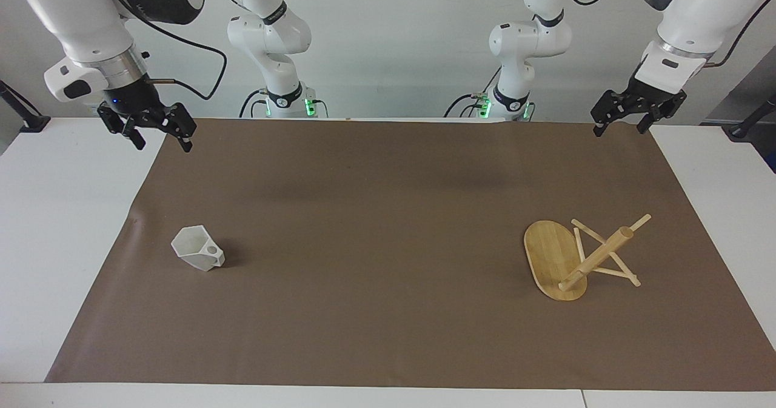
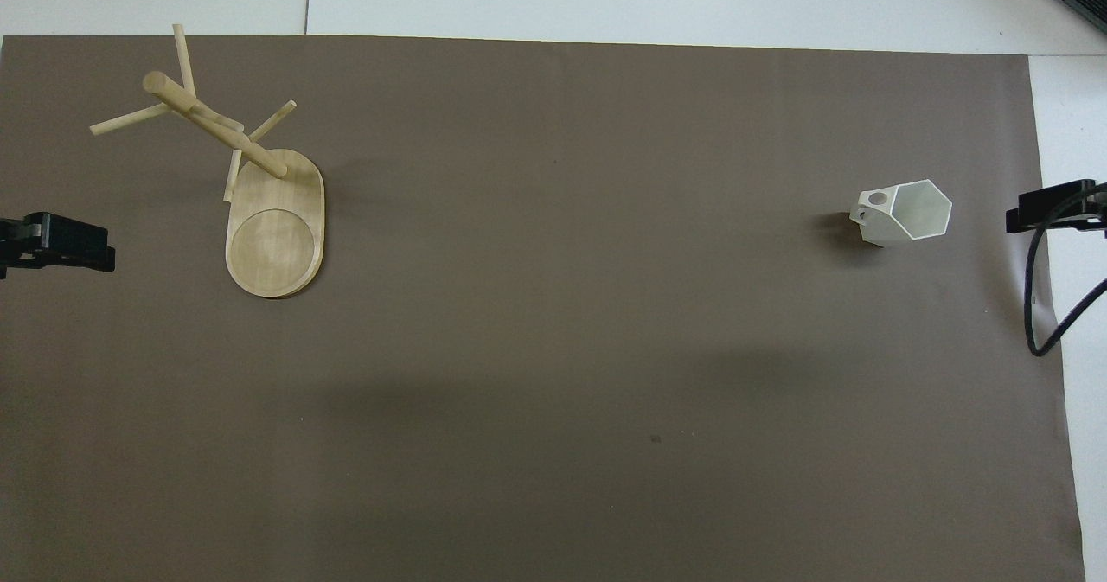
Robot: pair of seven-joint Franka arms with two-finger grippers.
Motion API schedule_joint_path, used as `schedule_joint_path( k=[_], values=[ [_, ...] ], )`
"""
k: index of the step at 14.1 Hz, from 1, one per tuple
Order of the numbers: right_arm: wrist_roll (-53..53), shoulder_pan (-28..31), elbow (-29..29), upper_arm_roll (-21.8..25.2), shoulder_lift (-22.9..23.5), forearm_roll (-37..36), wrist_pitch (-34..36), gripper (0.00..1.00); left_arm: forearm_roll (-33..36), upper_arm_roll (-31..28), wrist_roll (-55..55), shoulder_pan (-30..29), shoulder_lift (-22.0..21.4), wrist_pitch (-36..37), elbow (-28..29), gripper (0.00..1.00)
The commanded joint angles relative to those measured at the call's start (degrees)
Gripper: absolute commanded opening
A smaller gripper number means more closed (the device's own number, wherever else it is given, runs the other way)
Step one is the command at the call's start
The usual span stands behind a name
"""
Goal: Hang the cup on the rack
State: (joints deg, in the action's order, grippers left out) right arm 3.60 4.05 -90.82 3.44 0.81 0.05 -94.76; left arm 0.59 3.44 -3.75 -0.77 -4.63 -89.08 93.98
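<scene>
The small white faceted cup (image 1: 197, 248) (image 2: 904, 212) stands on the brown mat toward the right arm's end, mouth up, its handle with the round hole turned toward the table's middle. The bamboo rack (image 1: 555, 259) (image 2: 277, 236) stands on its oval base toward the left arm's end, with thin pegs crossing its post (image 1: 597, 256). My right gripper (image 1: 162, 144) (image 2: 1055, 206) hangs open over the mat's side edge, apart from the cup. Open as well, my left gripper (image 1: 620, 130) (image 2: 56, 243) hangs over the mat's other side edge, apart from the rack. Neither holds anything.
A brown mat (image 1: 388, 214) covers most of the white table (image 1: 60, 244). A black cable (image 2: 1038, 305) loops down beside the right gripper. Nothing else lies on the mat.
</scene>
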Motion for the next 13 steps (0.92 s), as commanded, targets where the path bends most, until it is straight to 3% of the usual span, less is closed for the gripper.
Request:
schedule_joint_path(
  k=[1, 13],
  values=[
    [0.8, 0.1, -0.5, -0.2, -0.7, 0.3, -0.2, 1.00, 0.1, 0.4, -0.5, -0.6, -1.2, 0.5, 1.1, 1.00],
    [0.7, 0.1, -0.5, -0.1, -0.8, 0.3, -0.2, 1.00, 0.1, 0.5, 0.1, -0.5, -1.7, -0.8, 2.3, 1.00]
  ],
)
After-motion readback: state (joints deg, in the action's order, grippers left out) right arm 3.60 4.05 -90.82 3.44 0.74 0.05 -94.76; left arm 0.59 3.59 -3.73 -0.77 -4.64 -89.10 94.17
